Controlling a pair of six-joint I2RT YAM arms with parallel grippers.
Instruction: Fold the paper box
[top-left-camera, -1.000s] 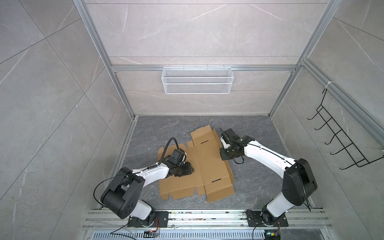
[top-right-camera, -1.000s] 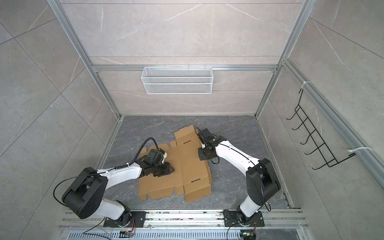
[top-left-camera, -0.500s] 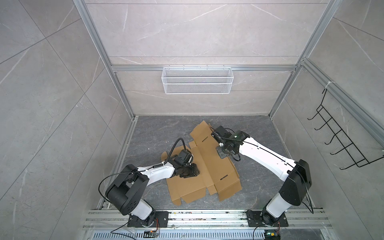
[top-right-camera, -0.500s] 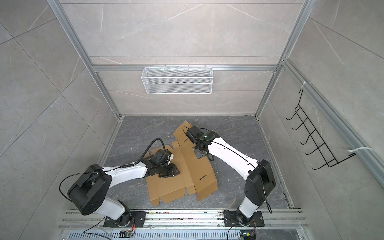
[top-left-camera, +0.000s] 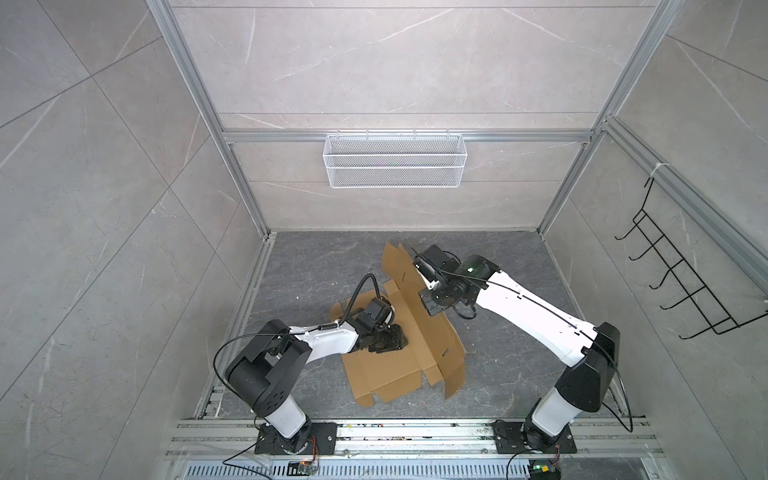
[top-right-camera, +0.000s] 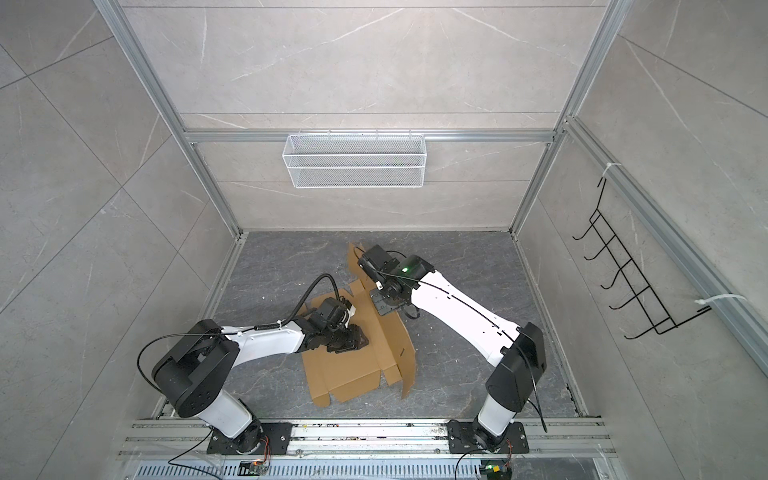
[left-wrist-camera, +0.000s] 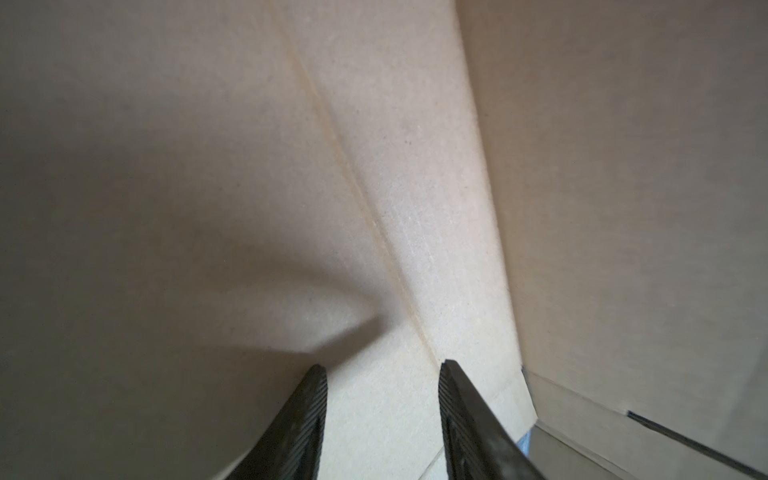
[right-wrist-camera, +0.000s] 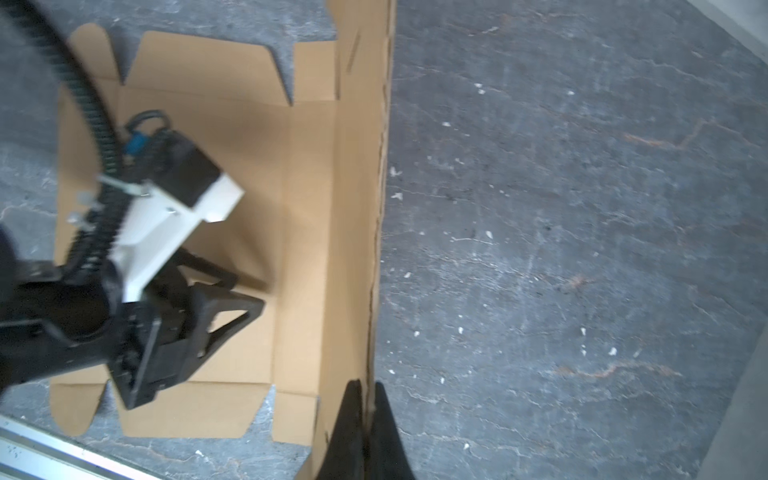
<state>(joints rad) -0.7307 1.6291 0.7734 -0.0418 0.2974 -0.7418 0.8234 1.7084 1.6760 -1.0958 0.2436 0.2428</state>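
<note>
The paper box (top-left-camera: 386, 370) (top-right-camera: 345, 374) is a brown die-cut cardboard sheet lying mostly flat on the grey floor. Its right side panel (top-left-camera: 440, 340) (right-wrist-camera: 357, 208) stands raised, nearly upright. My right gripper (top-left-camera: 427, 309) (top-right-camera: 380, 307) (right-wrist-camera: 366, 384) is shut on the top edge of that panel. My left gripper (top-left-camera: 397, 338) (top-right-camera: 357, 338) (left-wrist-camera: 380, 368) is open, with its tips down on the flat middle panel beside a crease and nothing between the fingers. The left wrist view shows only cardboard (left-wrist-camera: 249, 166).
A white wire basket (top-left-camera: 395, 160) hangs on the back wall. A black hook rack (top-left-camera: 681, 286) is on the right wall. Aluminium rails (top-left-camera: 395, 432) carrying both arm bases run along the front, close to the sheet's near flaps.
My right gripper has risen and swung left, lifting the side panel from flat to nearly upright. The sheet has turned and slid slightly. My left gripper stays open on the flat panel.
</note>
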